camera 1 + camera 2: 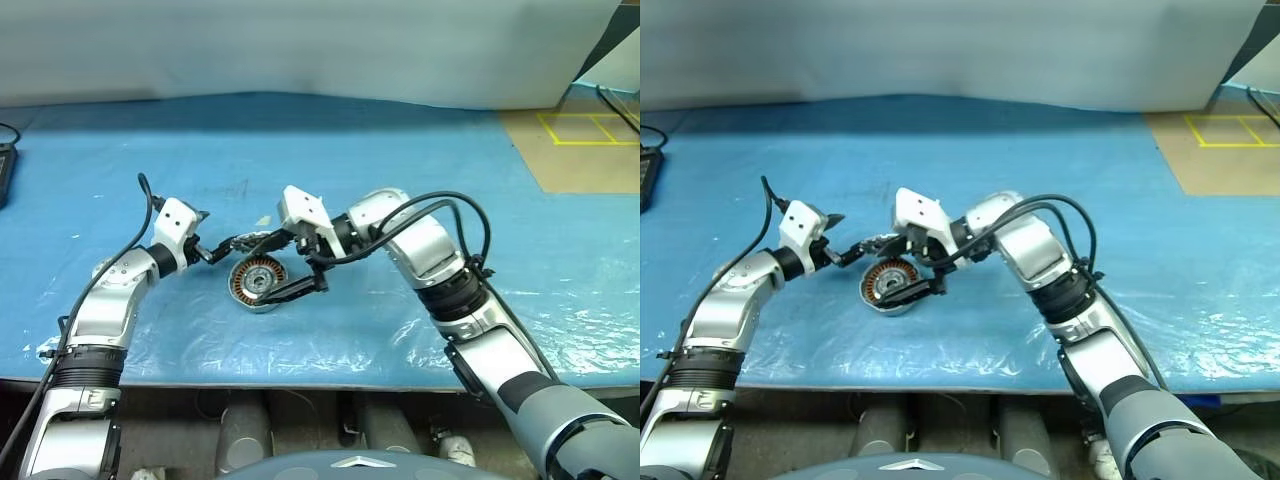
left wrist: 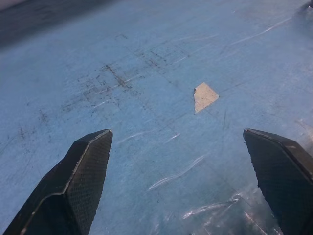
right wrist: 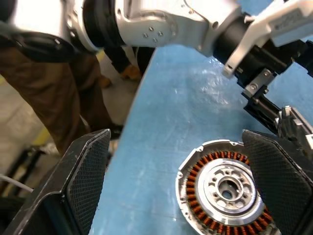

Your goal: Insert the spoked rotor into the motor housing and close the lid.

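On the blue table point(image 1: 560, 260), the housing point(image 1: 258, 283) lies open just under the right gripper point(image 1: 300, 270), whose fingers are spread and empty; the left gripper point(image 1: 228, 245), also spread, is beside it.

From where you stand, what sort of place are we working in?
Probably a workshop or robot test bench: a table covered in scuffed blue sheeting, the motor housing with copper windings lying on it as the workpiece, yellow marking tape on the floor beyond, and a person's legs standing alongside.
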### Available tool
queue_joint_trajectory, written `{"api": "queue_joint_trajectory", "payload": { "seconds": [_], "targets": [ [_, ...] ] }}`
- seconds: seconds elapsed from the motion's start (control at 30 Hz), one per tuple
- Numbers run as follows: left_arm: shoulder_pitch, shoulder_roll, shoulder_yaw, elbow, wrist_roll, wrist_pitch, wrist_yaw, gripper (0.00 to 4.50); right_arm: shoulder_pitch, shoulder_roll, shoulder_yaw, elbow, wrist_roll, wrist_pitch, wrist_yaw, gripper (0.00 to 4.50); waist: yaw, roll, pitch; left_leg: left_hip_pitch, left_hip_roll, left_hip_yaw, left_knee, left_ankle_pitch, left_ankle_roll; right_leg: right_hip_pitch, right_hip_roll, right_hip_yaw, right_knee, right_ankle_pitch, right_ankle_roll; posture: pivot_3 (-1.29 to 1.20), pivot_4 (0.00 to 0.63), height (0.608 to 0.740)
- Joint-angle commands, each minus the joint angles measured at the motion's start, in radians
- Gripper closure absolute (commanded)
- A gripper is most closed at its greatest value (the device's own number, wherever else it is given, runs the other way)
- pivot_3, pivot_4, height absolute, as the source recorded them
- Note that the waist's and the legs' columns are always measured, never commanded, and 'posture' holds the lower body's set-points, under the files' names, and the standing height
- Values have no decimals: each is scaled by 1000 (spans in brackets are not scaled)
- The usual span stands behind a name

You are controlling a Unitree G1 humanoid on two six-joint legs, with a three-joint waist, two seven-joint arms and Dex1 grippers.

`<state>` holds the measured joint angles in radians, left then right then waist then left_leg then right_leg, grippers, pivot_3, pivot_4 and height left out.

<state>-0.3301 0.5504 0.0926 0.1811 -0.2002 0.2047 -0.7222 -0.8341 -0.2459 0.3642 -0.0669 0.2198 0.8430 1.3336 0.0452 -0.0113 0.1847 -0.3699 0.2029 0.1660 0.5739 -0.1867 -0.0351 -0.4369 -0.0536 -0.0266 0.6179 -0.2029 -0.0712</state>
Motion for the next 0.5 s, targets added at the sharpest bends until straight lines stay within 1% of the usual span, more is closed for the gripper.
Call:
{"api": "queue_joint_trajectory", "payload": {
  "seconds": [0.03,0.33,0.43,0.5],
  "targets": [
    [-21,2,10,-10,-16,-24,-13,0,21,-15,-96,-56,130,124,-31,32,1,0,0,0,0,0,0,0,0,0,0,0,0,0,0,0,150,740],
    [-50,-30,-12,28,-11,-48,-32,0,53,-135,-195,-70,241,173,-122,32,4,0,0,0,0,0,0,0,-1,0,0,0,0,0,0,0,150,740],
    [-50,-25,-15,44,-12,-57,-57,0,89,-183,-200,-79,234,137,-151,32,8,0,0,-1,-1,0,0,0,-1,0,0,0,-1,0,0,0,150,740],
    [-52,-18,-18,56,-9,-61,-75,0,127,-223,-191,-73,203,55,-158,32,9,0,0,-1,-1,0,-1,0,-1,0,0,0,-2,0,0,0,150,740]
  ]
}}
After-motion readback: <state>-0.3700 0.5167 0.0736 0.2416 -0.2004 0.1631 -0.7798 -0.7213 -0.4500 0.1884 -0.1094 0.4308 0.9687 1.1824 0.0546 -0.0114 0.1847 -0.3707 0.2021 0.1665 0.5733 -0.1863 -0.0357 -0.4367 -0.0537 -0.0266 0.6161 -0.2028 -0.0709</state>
